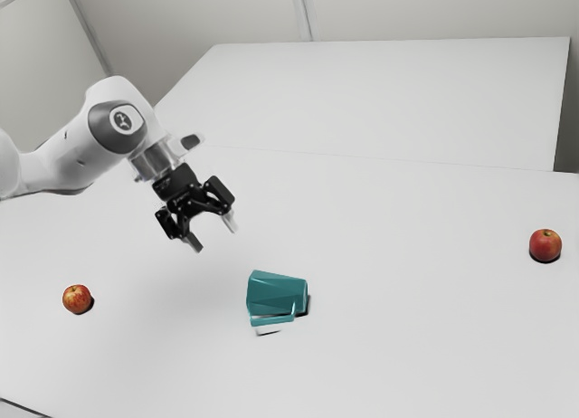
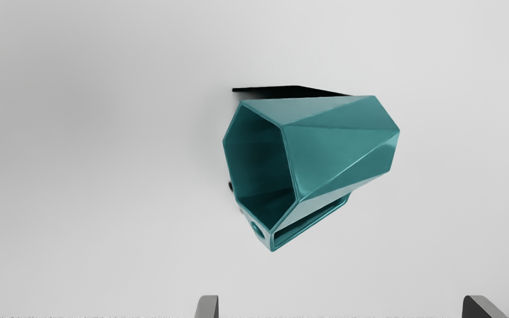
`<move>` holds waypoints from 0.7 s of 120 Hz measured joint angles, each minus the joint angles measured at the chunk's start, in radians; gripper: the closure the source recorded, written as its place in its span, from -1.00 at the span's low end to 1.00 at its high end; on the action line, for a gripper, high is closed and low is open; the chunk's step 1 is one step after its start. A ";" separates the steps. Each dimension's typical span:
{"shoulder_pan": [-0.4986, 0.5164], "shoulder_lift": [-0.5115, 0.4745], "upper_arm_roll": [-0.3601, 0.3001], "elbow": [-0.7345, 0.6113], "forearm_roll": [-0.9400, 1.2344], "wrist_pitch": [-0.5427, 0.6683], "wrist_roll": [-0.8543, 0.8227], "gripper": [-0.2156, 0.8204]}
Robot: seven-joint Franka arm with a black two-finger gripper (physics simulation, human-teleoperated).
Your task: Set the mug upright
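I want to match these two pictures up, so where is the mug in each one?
Exterior view: the mug lies on its side on the table, between one apple and another apple, nearer the one at the exterior view's left.
Wrist view: it lies beyond the gap between the open fingers of the tool.
Shared landmark: the handle, running along the mug's side.

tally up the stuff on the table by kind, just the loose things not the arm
Mugs: 1, the teal mug lying on its side
Apples: 2, one apple toward the exterior view's left, the other apple toward its right
Total: 3
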 joint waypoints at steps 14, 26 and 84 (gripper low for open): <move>0.010 0.057 0.000 -0.018 -0.086 0.008 -0.026 -0.58; 0.013 0.102 0.000 -0.021 -0.146 0.011 -0.044 -0.58; 0.004 0.242 -0.003 -0.041 -0.371 0.029 -0.095 -0.58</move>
